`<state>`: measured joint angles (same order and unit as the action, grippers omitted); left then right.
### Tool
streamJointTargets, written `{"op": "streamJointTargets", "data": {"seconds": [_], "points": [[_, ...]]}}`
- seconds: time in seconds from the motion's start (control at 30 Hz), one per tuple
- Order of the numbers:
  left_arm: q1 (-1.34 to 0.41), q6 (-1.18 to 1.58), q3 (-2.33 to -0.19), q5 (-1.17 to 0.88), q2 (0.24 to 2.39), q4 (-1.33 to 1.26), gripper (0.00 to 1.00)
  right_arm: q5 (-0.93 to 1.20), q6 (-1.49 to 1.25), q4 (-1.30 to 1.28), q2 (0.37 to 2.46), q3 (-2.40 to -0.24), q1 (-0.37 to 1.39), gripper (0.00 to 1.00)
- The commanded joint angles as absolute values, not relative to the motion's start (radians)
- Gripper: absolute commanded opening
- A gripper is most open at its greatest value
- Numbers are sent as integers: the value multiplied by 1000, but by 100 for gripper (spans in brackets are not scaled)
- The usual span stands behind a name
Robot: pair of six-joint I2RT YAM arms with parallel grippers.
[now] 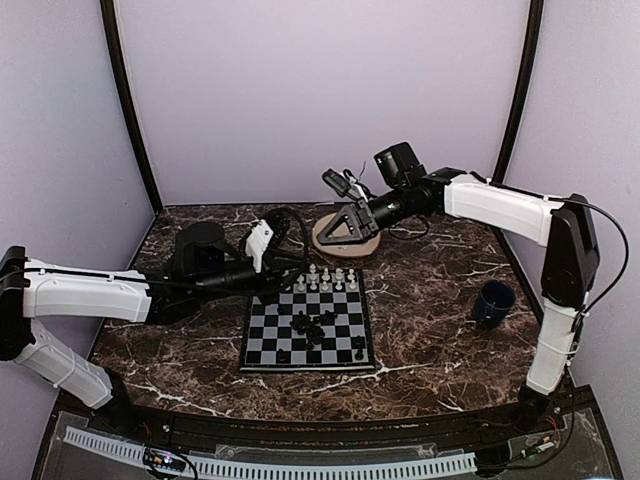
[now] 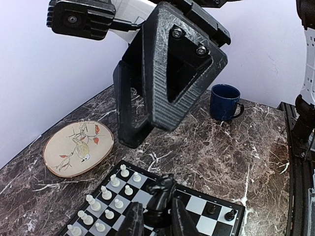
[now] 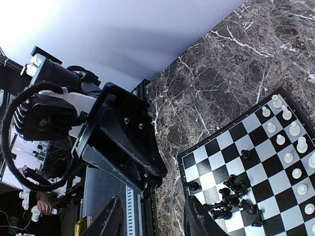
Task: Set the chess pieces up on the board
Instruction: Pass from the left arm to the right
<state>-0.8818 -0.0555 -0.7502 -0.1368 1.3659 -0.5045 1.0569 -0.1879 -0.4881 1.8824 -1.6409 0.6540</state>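
Left gripper point(image 2: 158, 220): I find it clenched on a black knight point(image 2: 160, 192). The piece stands upright between the fingers, clear of the surface, above the board point(image 1: 260, 345), a little left of its middle.

Right gripper point(image 1: 345, 225): I find it released, jaws parted with nothing between them. It hangs over the round plate point(image 2: 78, 147), which lies just beyond the board's far edge.

On the board, the white pieces point(image 1: 330, 278) stand in two rows along the far side. The black pieces point(image 1: 312, 328) lie mostly in a loose heap about the centre, several of them toppled. A few stand apart on the near rows.

A blue mug point(image 1: 494, 302) sits on the table point(image 1: 430, 350), well to the right of the board.
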Motion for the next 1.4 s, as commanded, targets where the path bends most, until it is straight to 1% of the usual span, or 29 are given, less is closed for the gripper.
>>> {"op": "streamJointTargets", "data": {"seconds": [0.0, 0.17, 0.37, 0.77, 0.8, 0.83, 0.87, 0.93, 1.03, 1.1, 1.2, 1.37], "points": [[-887, -64, -775, -121, 1361, -529, 15, 1110, -250, -417, 1890, -1633, 675, 42], [-887, -66, -778, -118, 1369, -539, 15, 1106, -249, -429, 1914, -1644, 698, 41], [-888, -63, -782, -117, 1378, -554, 15, 1102, -246, -440, 1935, -1651, 722, 34], [-887, -67, -782, -103, 1384, -564, 15, 1086, -236, -434, 1923, -1635, 729, 1], [-887, -66, -783, -102, 1388, -564, 17, 1080, -233, -436, 1921, -1634, 728, 0], [-888, -66, -785, -99, 1391, -562, 22, 1067, -226, -441, 1920, -1635, 728, 0], [-888, -66, -788, -95, 1393, -554, 29, 1050, -214, -452, 1919, -1639, 728, 0], [-888, -70, -797, -72, 1387, -522, 40, 1002, -156, -511, 1917, -1667, 727, 0], [-887, -91, -796, 4, 1341, -452, 50, 881, 9, -634, 1912, -1731, 726, 0], [-887, -99, -786, 59, 1290, -407, 54, 775, 118, -700, 1896, -1737, 727, 0], [-887, -128, -792, 87, 1209, -321, 57, 621, 231, -727, 1855, -1690, 730, 0], [-863, -53, -870, 208, 1149, -182, 64, 410, 418, -805, 1811, -1646, 799, 0]]}}
